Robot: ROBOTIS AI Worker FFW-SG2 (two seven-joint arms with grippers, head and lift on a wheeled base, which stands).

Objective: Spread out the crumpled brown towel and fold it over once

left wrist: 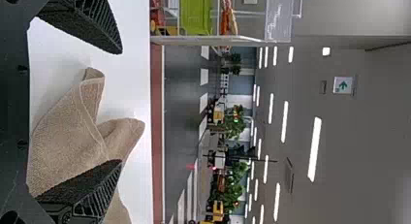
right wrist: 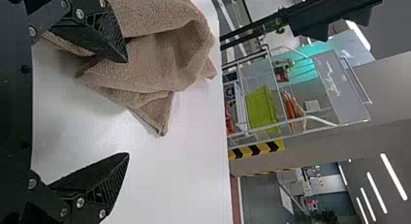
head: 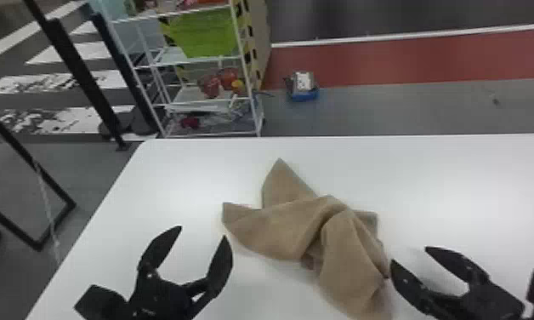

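Spreading the towel [head: 287, 225] seems the present step; the left hand [head: 203, 232] and right hand [head: 409, 254], both unclenched and empty, should next pinch its edges.

Brown towel [left wrist: 72, 132] rumpled on white table [left wrist: 133, 88], open pincer [left wrist: 118, 107] around it, seemingly a green bin [left wrist: 196, 13] beyond

A white rectangular sign [left wrist: 338, 91] by the grey ceiling [left wrist: 358, 185] bears a green arrow [left wrist: 343, 85].
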